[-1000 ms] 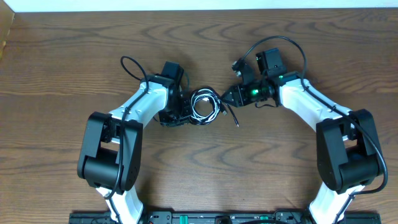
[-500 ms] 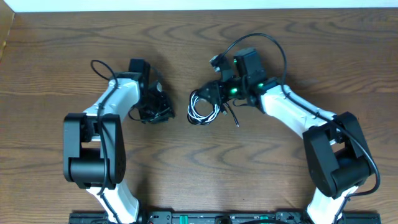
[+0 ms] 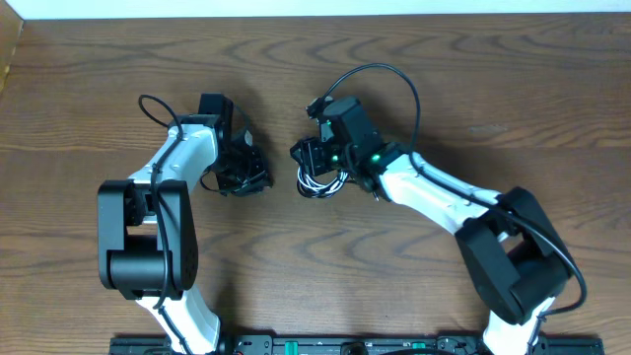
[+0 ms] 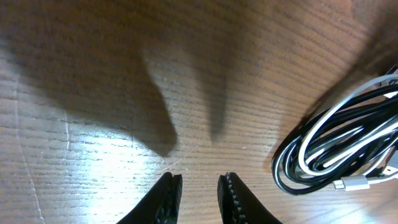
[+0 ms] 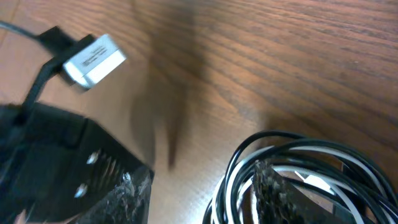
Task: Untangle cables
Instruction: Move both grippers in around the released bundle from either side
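The cables (image 3: pixel 321 184) lie as one small coil of black and white strands on the wooden table, between the two arms. My right gripper (image 3: pixel 313 168) hangs right over the coil. In the right wrist view it (image 5: pixel 202 194) is open: one finger hangs over the inside of the coil (image 5: pixel 298 158), the other outside over bare wood, with the coil's left strands between them. My left gripper (image 3: pixel 260 179) is left of the coil and apart from it. Its jaws (image 4: pixel 199 186) stand slightly apart with nothing between them, and the cables (image 4: pixel 336 143) with a small white plug (image 4: pixel 352 183) lie to its right.
A silver plug (image 5: pixel 93 59) on a thick black lead belongs to the left arm and hangs above the table. The right arm's black cable (image 3: pixel 380 74) arcs over the wood behind it. The table's far edge (image 3: pixel 315 12) runs along the top.
My left gripper has let go of the coil and drawn back to the left. The right gripper has swung left over the coil, its jaws a little wider.
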`<state>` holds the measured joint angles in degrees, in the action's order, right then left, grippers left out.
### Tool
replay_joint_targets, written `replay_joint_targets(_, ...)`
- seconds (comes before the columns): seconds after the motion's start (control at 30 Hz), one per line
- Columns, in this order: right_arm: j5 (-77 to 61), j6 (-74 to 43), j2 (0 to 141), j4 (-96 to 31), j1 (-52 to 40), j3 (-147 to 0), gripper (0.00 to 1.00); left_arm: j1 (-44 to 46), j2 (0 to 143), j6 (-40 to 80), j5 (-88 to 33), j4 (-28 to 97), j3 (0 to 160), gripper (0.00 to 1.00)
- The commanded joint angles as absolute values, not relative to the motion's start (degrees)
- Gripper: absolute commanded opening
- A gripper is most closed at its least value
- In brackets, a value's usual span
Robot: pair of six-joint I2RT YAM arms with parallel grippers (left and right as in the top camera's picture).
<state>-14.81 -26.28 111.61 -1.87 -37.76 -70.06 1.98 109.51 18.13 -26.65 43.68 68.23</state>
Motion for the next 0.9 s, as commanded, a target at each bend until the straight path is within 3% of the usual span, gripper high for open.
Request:
replay_joint_targets(0.0, -10.04, -30.52, 115.44, -0.6, -38.17, -70.26, 0.49, 2.02, 108.33, 17.61, -25.87, 44.45, 68.03, 0.25)
replay_joint_targets(0.3, -10.0, -34.26, 118.15, 5.43, -38.2, -70.26, 0.49, 2.02, 108.33, 17.61, -25.87, 45.19, 68.01, 0.25)
replay_joint_targets(0.87, -9.89, -41.52, 123.46, 10.66, -38.26, -70.26, 0.37, 2.02, 108.33, 17.63, -25.89, 45.19, 68.01, 0.25)
